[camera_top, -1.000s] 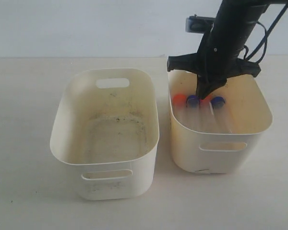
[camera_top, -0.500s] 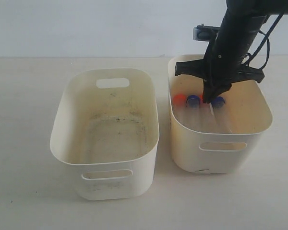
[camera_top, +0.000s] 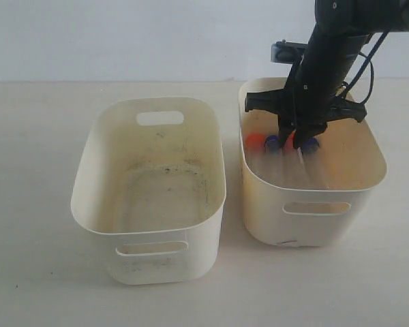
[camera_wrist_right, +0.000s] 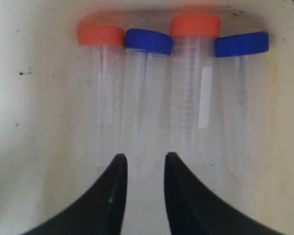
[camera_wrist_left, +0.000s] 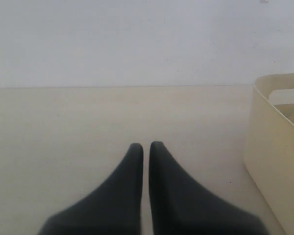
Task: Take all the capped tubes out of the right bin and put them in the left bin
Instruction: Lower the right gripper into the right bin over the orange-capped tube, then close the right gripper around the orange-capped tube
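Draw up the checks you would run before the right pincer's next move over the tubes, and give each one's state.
1. right pincer open: ok.
2. its gap lined up with one blue-capped tube: ok.
3. tube gripped: not ok, nothing held yet.
4. four capped tubes lying side by side in the right bin: ok.
5. left bin holds no tubes: ok.
6. left pincer outside the bins: ok.

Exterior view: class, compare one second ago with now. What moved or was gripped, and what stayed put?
The right tool moved slightly lower in the view inside the right bin. Its tips, together before, now stand apart over the capped tubes; it grips nothing. The tubes, the right bin and the left bin stayed where they were.
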